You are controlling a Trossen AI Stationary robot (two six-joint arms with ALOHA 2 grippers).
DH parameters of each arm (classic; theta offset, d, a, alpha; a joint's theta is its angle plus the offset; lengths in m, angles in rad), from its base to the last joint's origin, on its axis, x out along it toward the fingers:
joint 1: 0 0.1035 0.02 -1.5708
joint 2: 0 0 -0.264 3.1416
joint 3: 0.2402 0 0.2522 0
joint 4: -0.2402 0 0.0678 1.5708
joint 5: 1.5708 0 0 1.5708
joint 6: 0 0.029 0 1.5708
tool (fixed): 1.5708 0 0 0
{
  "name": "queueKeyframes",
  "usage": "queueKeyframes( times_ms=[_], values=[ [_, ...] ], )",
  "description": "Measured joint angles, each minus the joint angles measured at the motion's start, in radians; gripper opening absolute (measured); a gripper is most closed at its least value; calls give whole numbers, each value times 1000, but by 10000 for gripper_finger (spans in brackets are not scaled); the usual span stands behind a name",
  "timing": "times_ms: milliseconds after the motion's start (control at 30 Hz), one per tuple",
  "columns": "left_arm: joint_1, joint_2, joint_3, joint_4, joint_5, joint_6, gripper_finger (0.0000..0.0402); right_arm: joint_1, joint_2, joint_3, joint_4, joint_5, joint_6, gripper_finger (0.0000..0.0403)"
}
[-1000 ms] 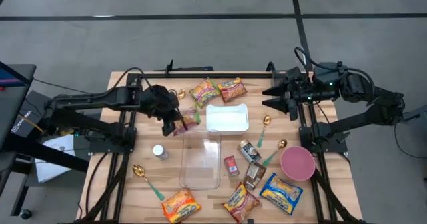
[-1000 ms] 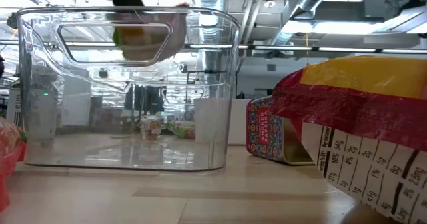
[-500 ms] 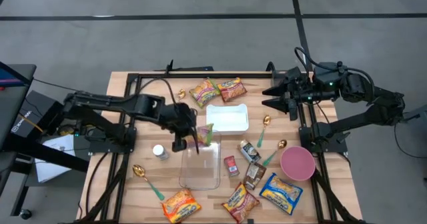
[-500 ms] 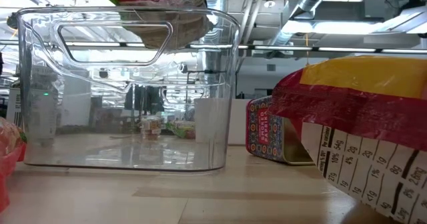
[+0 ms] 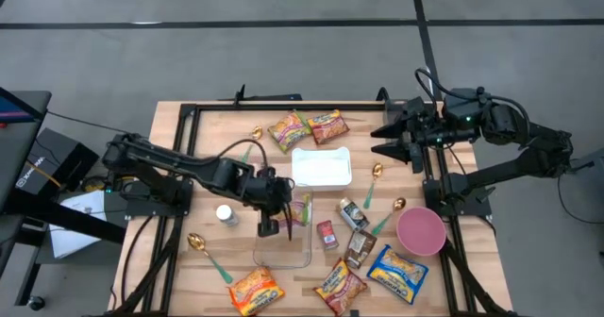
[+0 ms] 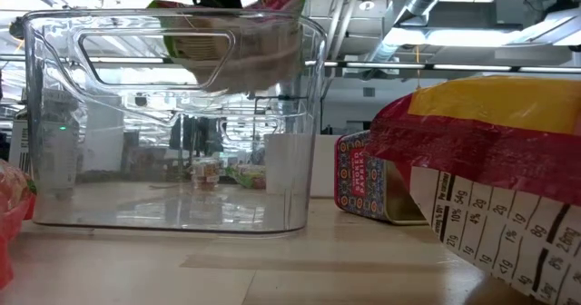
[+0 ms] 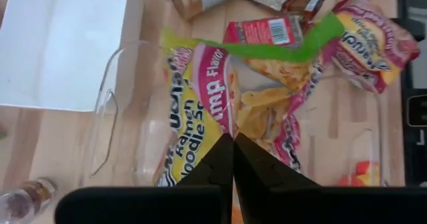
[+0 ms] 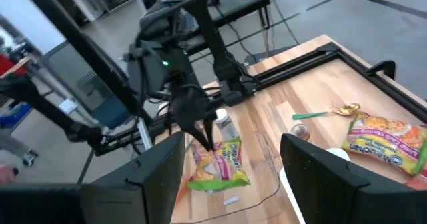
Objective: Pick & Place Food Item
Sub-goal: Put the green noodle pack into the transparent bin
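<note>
Ramen packet (image 5: 296, 209) hangs over the clear container (image 5: 283, 251), at its far end, above the rim; in the low view it shows at rim level, not on the bottom. My left pincer (image 5: 271, 216) is clamped on the packet's edge, fingers together on the wrapper (image 7: 227, 159). Container sits mid-desk (image 5: 179, 270), white tray (image 5: 322, 167) just beyond it, small bottle (image 5: 226, 215) beside it on my left. My right pincer (image 5: 385, 141) waits at the desk's far right edge, fingers apart, holding nothing. Pink bowl (image 5: 421, 230) and other snack packets (image 5: 396, 273) lie on the near right.
</note>
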Motion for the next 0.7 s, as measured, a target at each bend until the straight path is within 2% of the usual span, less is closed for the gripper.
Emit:
queueKeyframes(
  times_ms=[433, 700],
  values=[
    [-12, 79, -1, 0, -66, -4, 0, 0, 0, 0, -1, -26, -41, 240],
    [-3, 95, -1, -16, -97, 58, 0, 0, 0, 0, -1, -26, -65, 240]
  ],
)
